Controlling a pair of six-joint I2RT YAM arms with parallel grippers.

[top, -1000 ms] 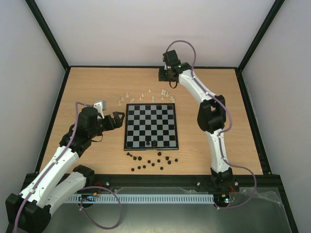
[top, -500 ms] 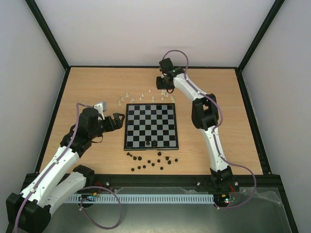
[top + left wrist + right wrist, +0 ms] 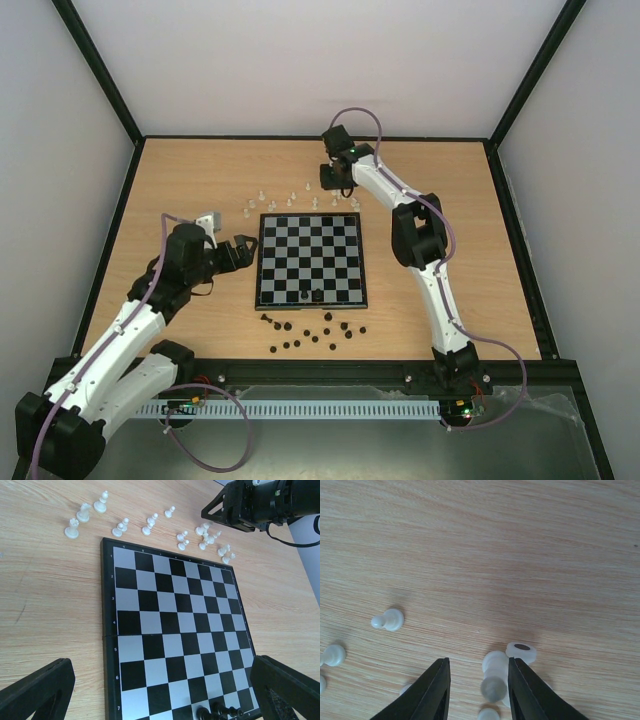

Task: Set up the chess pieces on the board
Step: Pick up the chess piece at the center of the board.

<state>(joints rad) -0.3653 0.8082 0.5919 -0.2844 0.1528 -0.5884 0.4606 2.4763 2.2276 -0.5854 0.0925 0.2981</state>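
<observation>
The board (image 3: 284,262) lies flat in the middle of the table, and also fills the left wrist view (image 3: 170,625). Cream pieces (image 3: 300,197) are scattered just behind it. Dark pieces (image 3: 315,335) lie on the table in front of it, and a few dark pieces (image 3: 217,711) stand on its near row. My left gripper (image 3: 243,247) is open and empty at the board's left edge. My right gripper (image 3: 479,662) is open, low over the cream pieces. One cream piece (image 3: 494,677) lies between its fingers, close to the right one.
A tipped cream piece (image 3: 521,652) with its dark base showing lies just beyond the right finger. A cream pawn (image 3: 389,620) lies to the left. Walls with black frame rails enclose the wooden table (image 3: 180,180).
My right gripper has moved left and forward from the back of the table to over the cream pieces. The left arm has shifted only slightly.
</observation>
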